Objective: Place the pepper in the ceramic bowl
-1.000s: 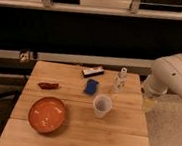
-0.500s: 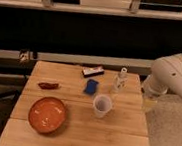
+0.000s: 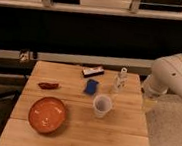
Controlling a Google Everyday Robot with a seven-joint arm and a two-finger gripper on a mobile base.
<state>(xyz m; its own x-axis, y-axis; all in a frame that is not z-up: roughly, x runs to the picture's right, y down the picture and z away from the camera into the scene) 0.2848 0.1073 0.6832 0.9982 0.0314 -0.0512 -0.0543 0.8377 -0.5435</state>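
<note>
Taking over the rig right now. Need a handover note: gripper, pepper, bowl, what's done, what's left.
The gripper hangs just off the right edge of the table, under the white arm, far from the pepper.
The pepper lies on the table near its left edge, behind the ceramic bowl and apart from it.
The ceramic bowl sits front left, with nothing visible inside.
Done: nothing yet; the pepper is ungrasped.
Left: reach across past the cup and blue block, grasp the pepper, and release it in the ceramic bowl.
</note>
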